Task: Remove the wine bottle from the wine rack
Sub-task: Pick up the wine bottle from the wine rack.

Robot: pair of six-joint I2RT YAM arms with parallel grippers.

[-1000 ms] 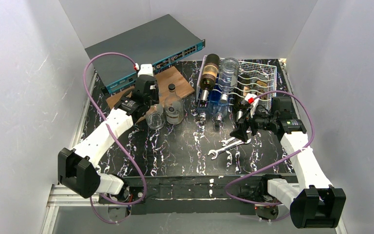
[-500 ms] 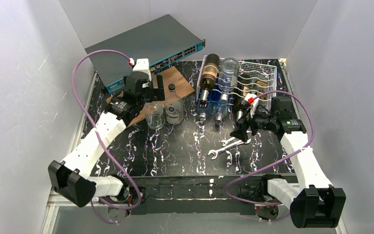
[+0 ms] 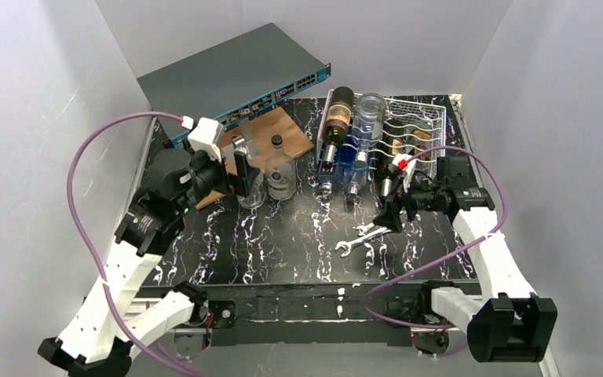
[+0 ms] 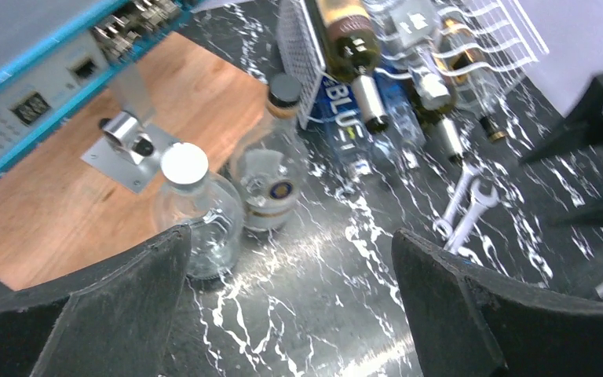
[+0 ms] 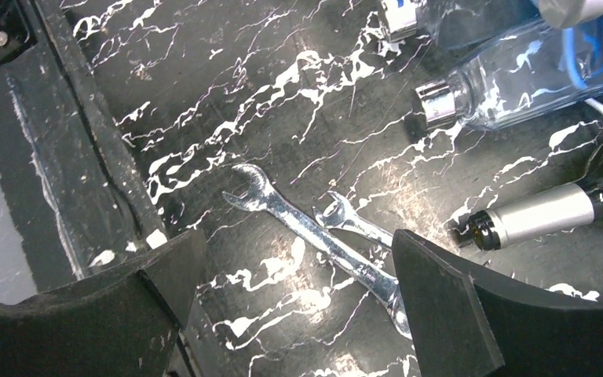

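The white wire wine rack (image 3: 422, 126) stands at the back right. A dark wine bottle (image 3: 336, 116) with a tan label lies in its left cradle, neck toward me, also in the left wrist view (image 4: 344, 35). A second dark bottle (image 3: 387, 169) pokes its silver foil neck (image 5: 530, 216) out of the rack front. My right gripper (image 3: 390, 214) hovers open just in front of that neck, over two wrenches (image 5: 314, 228). My left gripper (image 3: 239, 166) is open above the table, left of the rack, holding nothing.
A round glass bottle (image 4: 195, 212) and a black-capped bottle (image 4: 271, 177) stand by a wooden board (image 3: 263, 135). A clear bottle (image 3: 369, 116) and a blue one (image 3: 353, 161) lie in the rack. The grey network switch (image 3: 232, 75) fills the back left.
My left gripper has opened and pulled up and back from the round glass bottle, the arm swinging left. The right arm has hardly moved.
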